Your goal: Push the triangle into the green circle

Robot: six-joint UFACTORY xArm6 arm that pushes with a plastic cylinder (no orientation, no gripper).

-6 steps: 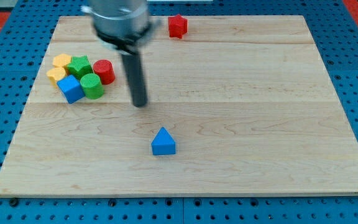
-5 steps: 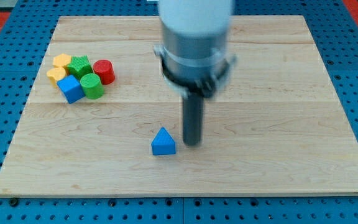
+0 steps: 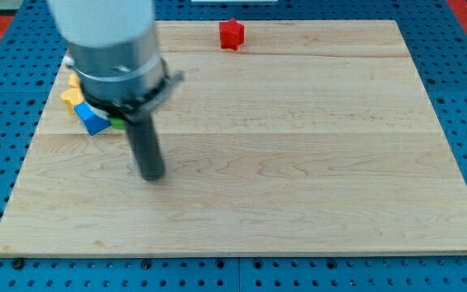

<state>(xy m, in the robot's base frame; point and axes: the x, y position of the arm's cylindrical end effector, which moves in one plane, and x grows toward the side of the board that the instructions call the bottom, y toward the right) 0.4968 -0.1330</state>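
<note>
My tip [image 3: 152,175] has swung from the triangle's right to the view's left — no fingers here. The triangle has vanished from mid-surface [image 3: 314,162], probably hidden behind the arm, near the cluster.

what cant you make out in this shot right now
- Blue triangle: not visible anywhere in the camera view; whether it sits behind the arm's grey body cannot be told.
- Green circle: only a green sliver shows beside the rod; the arm covers the rest.
- Cluster at the view's left: only parts of a yellow block and a blue block show.
- My tip is visible, below the cluster, touching no block.
- The red block is unobstructed.
</note>
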